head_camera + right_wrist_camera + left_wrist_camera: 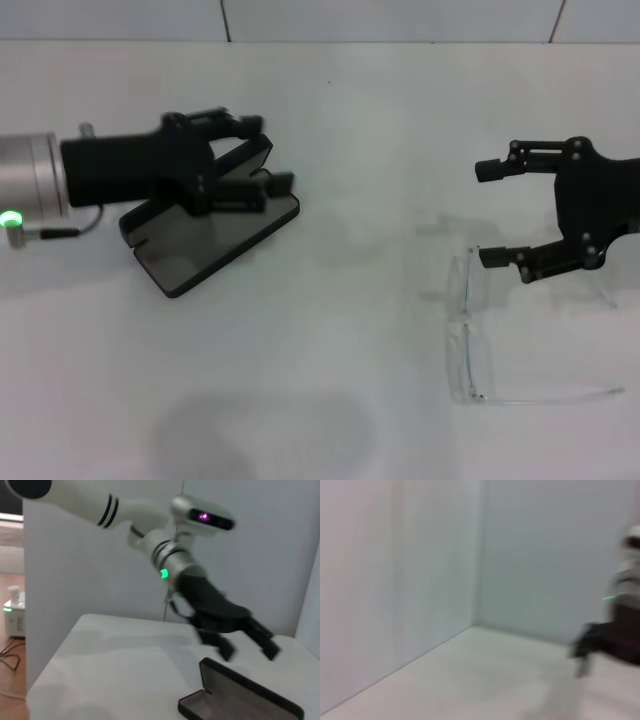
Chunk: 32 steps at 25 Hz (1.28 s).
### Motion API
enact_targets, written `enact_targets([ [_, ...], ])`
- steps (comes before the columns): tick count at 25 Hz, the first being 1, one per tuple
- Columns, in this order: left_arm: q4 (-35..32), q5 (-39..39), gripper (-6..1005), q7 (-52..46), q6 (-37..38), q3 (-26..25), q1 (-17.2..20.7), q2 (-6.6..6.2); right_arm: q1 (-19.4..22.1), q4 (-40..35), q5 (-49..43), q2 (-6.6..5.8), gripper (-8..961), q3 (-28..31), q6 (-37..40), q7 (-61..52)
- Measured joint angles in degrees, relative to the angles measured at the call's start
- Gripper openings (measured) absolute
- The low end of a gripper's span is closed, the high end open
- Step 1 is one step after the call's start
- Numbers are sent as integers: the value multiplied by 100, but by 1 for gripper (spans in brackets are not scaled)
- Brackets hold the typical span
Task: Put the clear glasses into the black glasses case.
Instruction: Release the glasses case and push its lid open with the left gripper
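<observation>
The black glasses case lies open on the table's left side, lid up, with the left gripper hovering over it, fingers apart, probably to steady it. On the right, the clear glasses lie flat, arms unfolded. The right gripper hangs just above them, fingers wide, not yet lined up for a grab.
</observation>
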<state>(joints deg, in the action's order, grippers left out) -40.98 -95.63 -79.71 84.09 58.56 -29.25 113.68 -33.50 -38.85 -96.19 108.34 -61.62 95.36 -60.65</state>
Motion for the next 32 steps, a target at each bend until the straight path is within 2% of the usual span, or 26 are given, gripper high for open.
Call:
enact_targets([
  [4, -399, -740, 877, -843, -733, -3, -83, -1, -4, -131, -192, 85, 859, 0, -10, 39],
  [13, -745, -2386, 871, -1776, -1427, -1, -273, 219, -21, -210, -340, 121, 859, 1, -115, 41],
  [17, -746, -2726, 869, -1800, -1455, 23, -330, 297, -62, -224, -471, 138, 860, 1, -134, 45],
  [23, -753, -2811, 865, -1803, -1468, 33, -353, 321, -64, -342, -725, 236, 860, 0, -160, 124],
  [28, -754, -2820, 649, -1804, -1471, 24, -353, 322, -31, -407, -783, 263, 860, 1, -167, 126],
  [32, -759, -2820, 528, -1766, -1477, 25, -356, 322, -25, -411, -783, 266, 860, 0, -145, 148],
])
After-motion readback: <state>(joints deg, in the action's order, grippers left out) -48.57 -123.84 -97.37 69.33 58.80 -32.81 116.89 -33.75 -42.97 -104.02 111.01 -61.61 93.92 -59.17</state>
